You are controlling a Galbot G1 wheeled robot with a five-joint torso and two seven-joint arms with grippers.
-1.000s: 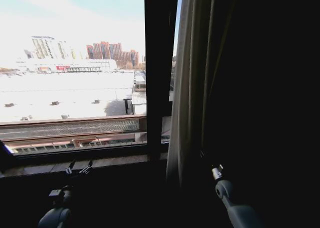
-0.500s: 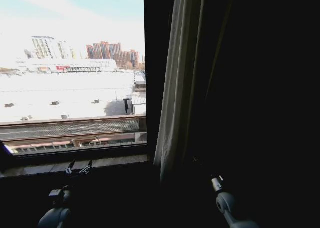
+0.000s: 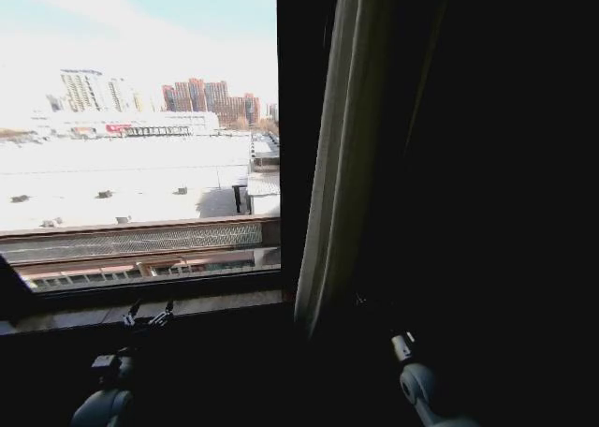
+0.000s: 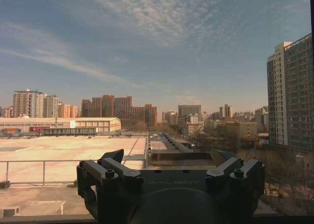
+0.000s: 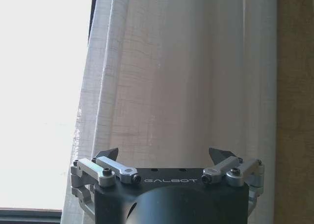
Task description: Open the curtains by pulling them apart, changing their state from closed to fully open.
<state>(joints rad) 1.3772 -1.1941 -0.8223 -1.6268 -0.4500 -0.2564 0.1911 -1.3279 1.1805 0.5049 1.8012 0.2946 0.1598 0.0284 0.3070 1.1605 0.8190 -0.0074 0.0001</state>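
Observation:
One gathered panel of the curtains hangs right of the black window frame bar, its pale pleats lit and everything right of it dark. In the right wrist view the same sheer pleated curtains hang just beyond my right gripper, which is open with nothing between its fingers and stands apart from the fabric. My right arm reaches up from the lower right towards the hem. My left gripper rests open low at the sill, facing the bare glass; in its wrist view the left gripper holds nothing.
The uncovered window pane shows rooftops and city blocks. A stone sill runs below the glass. A brownish wall strip borders the curtain's far side.
The curtain's lower edge swung left towards the frame bar, then drifted slightly back. My right arm has drawn back from the fabric. The left arm has stayed still.

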